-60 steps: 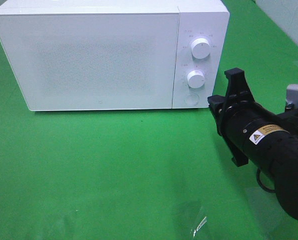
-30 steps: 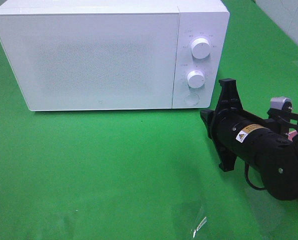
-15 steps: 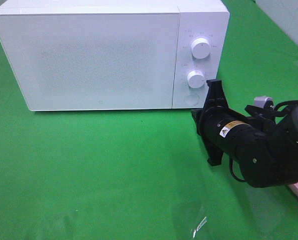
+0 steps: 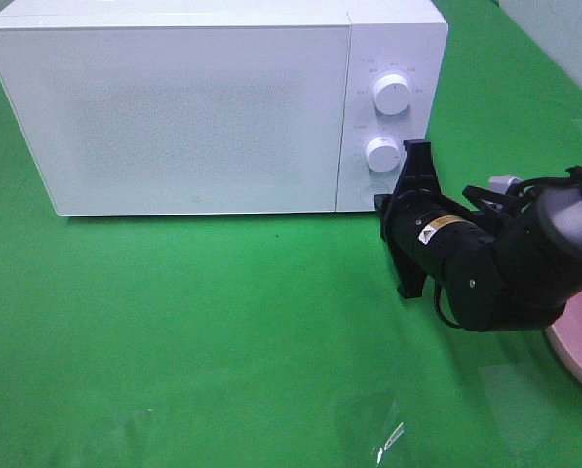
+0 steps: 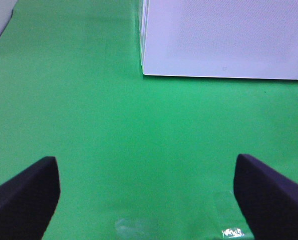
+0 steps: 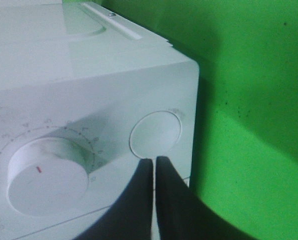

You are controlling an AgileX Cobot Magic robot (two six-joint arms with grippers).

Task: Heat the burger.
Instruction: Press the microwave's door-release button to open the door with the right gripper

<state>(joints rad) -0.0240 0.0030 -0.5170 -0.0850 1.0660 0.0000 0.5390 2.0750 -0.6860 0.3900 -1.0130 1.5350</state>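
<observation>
The right gripper (image 6: 153,161) has swung in from the bench's (image 4: 222,331) right side to the microwave (image 4: 193,117). Pinched shut and empty, its tips sit at the round door-release button (image 6: 155,134), at 6 o'clock of the lower dial (image 4: 381,153); opening the door looks imminent. Both the right wrist view and the high view show this closeness. The high view adds a pink plate (image 4: 578,341) at 4 o'clock. The left gripper (image 5: 148,195) hangs wide open, empty. The burger is nowhere in view.

Bright green cloth (image 4: 222,322) spread flat over the whole surface, evenly lit. Pale wall (image 4: 573,39) at the far right corner. Glinting scrap of clear film (image 4: 388,435) near the front edge.
</observation>
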